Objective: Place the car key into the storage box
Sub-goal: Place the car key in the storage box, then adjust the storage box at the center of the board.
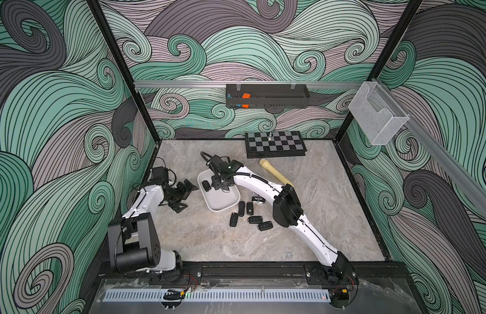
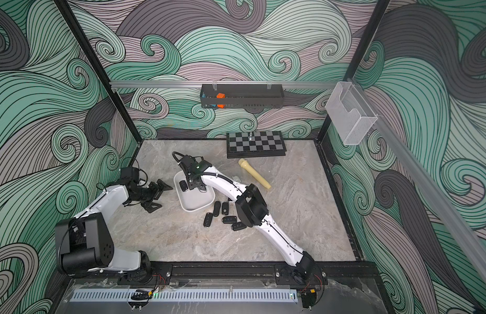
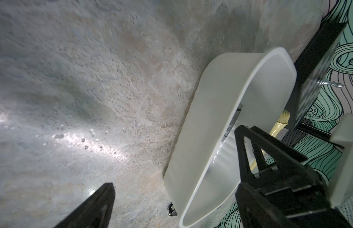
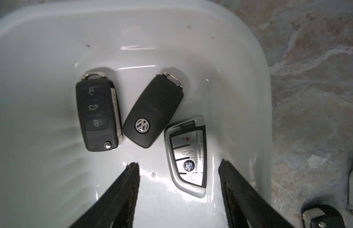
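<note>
White plastic, shallow and round-cornered, the storage box sits near the middle of the stone-patterned surface, and three keys lie on its floor. The right wrist view shows them best: a black flip key with its buttons up, a black key turned to show a round badge, and the silver car key lying flat with its buttons up, just beside the badge key and close to one side wall of the box.

From the front edge, the right arm reaches over the box. The right jaws stand parted, one finger on either side of the silver car key and clear of it, so they grasp nothing and the key rests free on the box floor.

At the box's other side, the left arm is folded low. The left jaws are spread wide and empty, near the box wall but apart from it.

On the bare surface just beside the box lie loose black keys, several of them close together. Farther back, a cream flashlight lies on its side in front of a chessboard that lies flat near the back wall.
</note>
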